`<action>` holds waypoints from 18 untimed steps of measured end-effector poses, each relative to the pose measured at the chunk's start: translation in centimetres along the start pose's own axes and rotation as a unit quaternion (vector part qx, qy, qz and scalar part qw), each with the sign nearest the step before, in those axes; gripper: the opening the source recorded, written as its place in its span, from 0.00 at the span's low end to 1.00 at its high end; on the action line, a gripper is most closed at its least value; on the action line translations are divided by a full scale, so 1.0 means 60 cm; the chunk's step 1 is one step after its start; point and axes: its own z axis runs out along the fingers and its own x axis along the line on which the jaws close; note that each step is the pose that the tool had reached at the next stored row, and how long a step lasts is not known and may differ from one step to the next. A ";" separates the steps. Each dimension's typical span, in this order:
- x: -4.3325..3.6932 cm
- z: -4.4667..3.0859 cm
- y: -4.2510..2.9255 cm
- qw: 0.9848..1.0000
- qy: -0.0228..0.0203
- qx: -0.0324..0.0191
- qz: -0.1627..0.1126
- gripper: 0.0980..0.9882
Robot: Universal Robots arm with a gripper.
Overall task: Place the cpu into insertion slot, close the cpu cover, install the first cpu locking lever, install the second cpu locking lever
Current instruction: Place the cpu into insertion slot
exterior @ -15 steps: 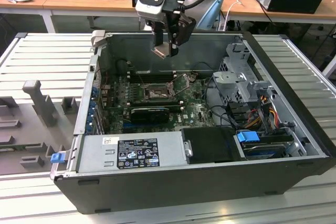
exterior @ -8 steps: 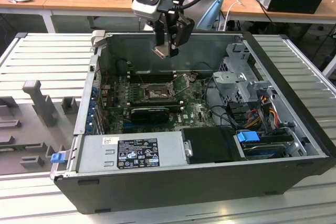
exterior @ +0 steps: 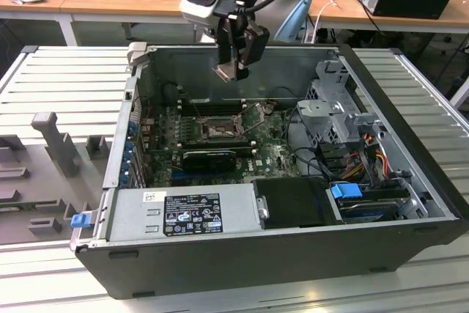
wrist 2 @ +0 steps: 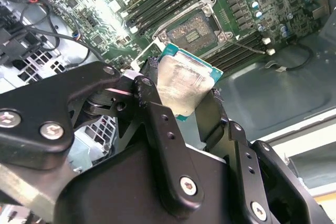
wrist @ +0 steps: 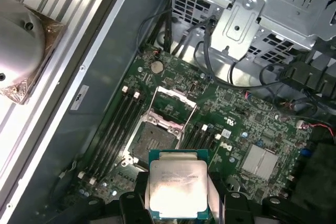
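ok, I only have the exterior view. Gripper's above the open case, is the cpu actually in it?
Observer: Yes. The gripper is shut on the cpu; in the second wrist view its silver top faces the camera.
Operator: Socket free?
Observer: In the first wrist view the insertion slot is bare, with no chip seated in it.
Operator: And the cover?
Observer: In the same view the cpu cover is swung open, off the slot, on the side away from the held chip.
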 end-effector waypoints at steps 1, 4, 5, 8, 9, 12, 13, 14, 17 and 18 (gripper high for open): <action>0.000 0.000 0.000 1.000 0.000 0.000 0.005 0.48; 0.000 0.001 0.000 1.000 -0.001 0.000 0.011 0.48; 0.000 0.001 0.000 1.000 -0.001 0.000 0.012 0.48; 0.000 0.004 0.000 1.000 -0.002 0.000 0.013 0.48; 0.000 0.004 0.000 1.000 -0.002 0.000 0.013 0.48; 0.000 0.007 -0.001 1.000 -0.003 0.001 0.013 0.48; 0.000 0.008 -0.001 1.000 -0.003 0.001 0.013 0.48; 0.000 0.009 -0.001 1.000 -0.003 0.001 0.013 0.48; 0.000 0.012 -0.001 1.000 -0.003 0.001 0.013 0.48; 0.000 0.013 -0.001 1.000 -0.003 0.001 0.014 0.48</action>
